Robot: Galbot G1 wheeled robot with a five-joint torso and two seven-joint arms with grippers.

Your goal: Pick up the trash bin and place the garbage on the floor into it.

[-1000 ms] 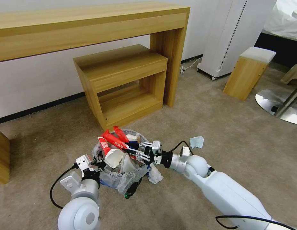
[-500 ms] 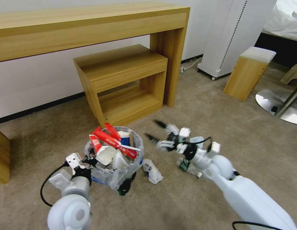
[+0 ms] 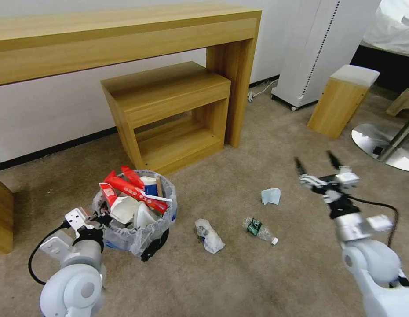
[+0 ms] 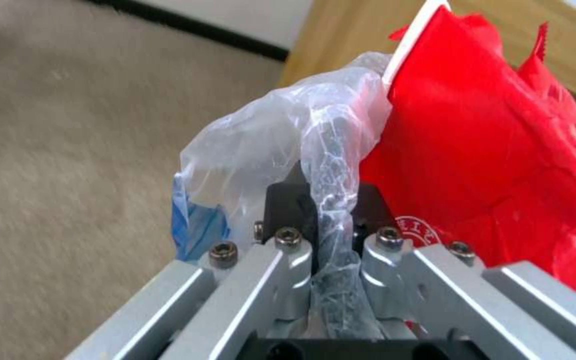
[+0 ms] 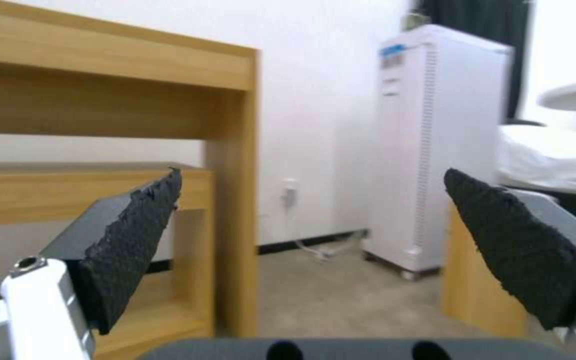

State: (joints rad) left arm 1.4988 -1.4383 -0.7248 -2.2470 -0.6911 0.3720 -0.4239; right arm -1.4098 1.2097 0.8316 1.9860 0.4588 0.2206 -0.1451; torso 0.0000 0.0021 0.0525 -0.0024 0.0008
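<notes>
Trash bin (image 3: pixel 136 224) rim clamped in left tool (image 3: pixel 99 219); right tool (image 3: pixel 315 166) spread, well apart.

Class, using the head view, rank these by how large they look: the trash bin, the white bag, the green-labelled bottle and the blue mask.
1. trash bin
2. white bag
3. green-labelled bottle
4. blue mask
The bottle and the mask look close in size, so their order is unsure.
</notes>
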